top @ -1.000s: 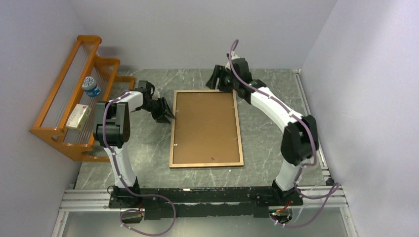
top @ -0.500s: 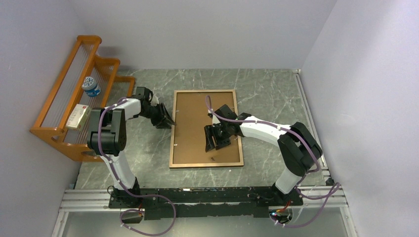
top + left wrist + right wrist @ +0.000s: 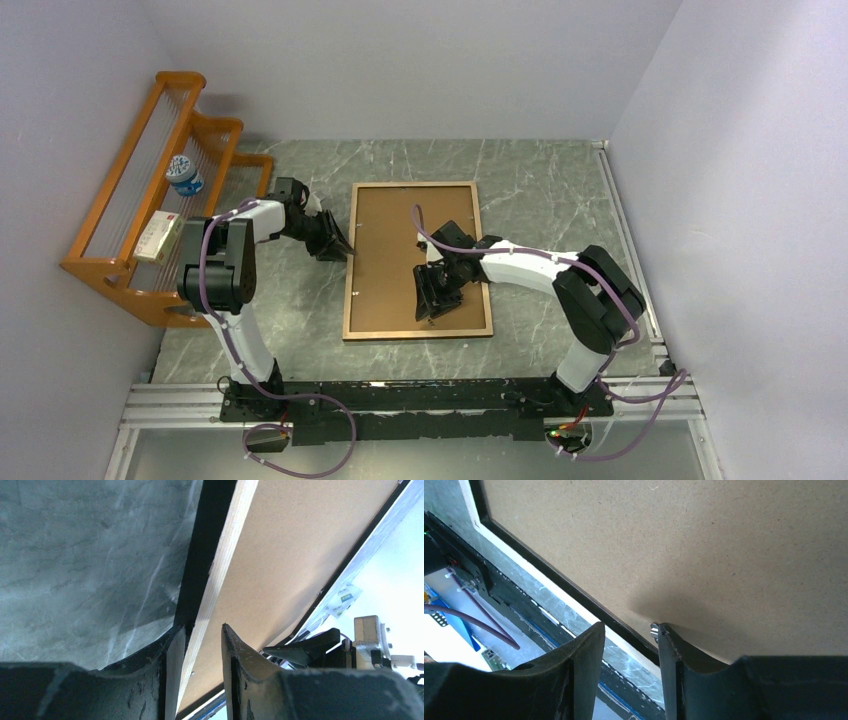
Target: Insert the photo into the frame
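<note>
Left gripper (image 3: 200,632) sits astride the frame's left rail (image 3: 221,560), one finger outside on the dark edge, the other inside over the backing board (image 3: 300,545). The jaws stand partly apart; a sliver of board shows beside the inner finger, so no firm clamp. Right gripper (image 3: 630,627) hangs low over the near end of the board, jaws apart and holding nothing, one fingertip just beside a small metal stud (image 3: 654,629) by the near rail. Frame lies back-up, flat on the marbled surface (image 3: 540,180), between the two arms, with the board filling its opening. Photo not visible in any view; cannot tell whether it lies beneath the board. Orange rack (image 3: 130,200) stands well apart, at far left. Risks, as judged: if the left gripper closes on the thin rail and pulls, the whole frame may skid or tip up on one side. The right fingertip may slip off the tiny stud and scrape the board. Pressing down there could jam the board in the rails. Lifting the board askew could drag anything under it out of place.
</note>
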Robot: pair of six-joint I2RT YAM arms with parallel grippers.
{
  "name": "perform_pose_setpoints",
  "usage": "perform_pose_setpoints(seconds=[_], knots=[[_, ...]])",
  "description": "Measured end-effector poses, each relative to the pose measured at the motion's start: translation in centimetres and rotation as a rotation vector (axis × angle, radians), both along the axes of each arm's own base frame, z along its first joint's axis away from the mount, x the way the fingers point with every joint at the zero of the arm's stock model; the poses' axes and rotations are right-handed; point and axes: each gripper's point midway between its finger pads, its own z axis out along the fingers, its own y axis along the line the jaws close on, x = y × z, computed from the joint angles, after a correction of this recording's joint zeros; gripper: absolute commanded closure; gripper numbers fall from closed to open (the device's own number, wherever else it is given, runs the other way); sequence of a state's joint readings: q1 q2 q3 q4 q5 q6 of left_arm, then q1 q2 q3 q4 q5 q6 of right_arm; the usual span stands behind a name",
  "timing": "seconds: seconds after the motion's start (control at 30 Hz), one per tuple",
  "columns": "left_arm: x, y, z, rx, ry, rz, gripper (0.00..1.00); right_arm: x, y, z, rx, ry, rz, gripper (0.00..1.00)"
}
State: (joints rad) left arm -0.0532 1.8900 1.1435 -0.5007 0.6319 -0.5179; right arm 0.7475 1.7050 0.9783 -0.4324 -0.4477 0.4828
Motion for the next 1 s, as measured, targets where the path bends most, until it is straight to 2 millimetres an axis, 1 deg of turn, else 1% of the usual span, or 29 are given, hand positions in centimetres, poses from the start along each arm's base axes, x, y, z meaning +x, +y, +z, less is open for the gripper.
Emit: perform_pose_setpoints(seconds=[0.07,0.47,1.0], knots=[[0.0,0.0,-0.2,0.0,0.006,0.0,0.63,-0.2,0.1,-0.3,-0.004,0.013,0.0,0.53],[-0.2,0.0,-0.8,0.001,0.023,0.0,0.64,-1.2,0.8,-0.3,0.028,0.052,0.032,0.53],[-0.2,0.1,-0.9,0.001,0.026,0.001,0.64,-2.0,0.5,-0.4,0.03,0.079,0.063,0.53]])
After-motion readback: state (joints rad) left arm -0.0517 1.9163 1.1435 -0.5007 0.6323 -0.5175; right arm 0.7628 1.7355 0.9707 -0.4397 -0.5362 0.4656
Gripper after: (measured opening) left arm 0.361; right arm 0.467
